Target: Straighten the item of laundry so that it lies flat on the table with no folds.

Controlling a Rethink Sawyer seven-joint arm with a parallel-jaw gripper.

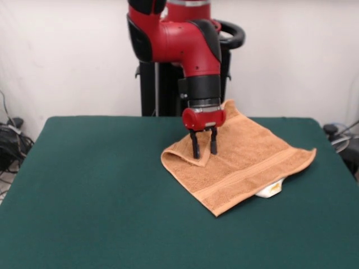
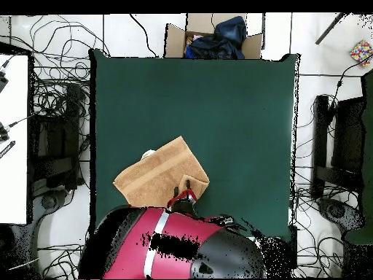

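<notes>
Broad dark green felt table (image 1: 90, 190), and toward its right side the orange-tan terry towel (image 1: 247, 162), one corner flapped over. Black two-fingered gripper (image 1: 204, 150), fingers apart, straddles that fold. Best: pinch the flap's edge only, then draw outward, low.

My one red and black arm (image 1: 188, 42) descends from above, black wrist section tilted, red gripper housing beneath it, gripper (image 1: 205, 150) pointing down at a slant with two dark fingers (image 1: 196, 147) set a narrow gap apart; the overhead view shows mostly my arm's bulk.
</notes>
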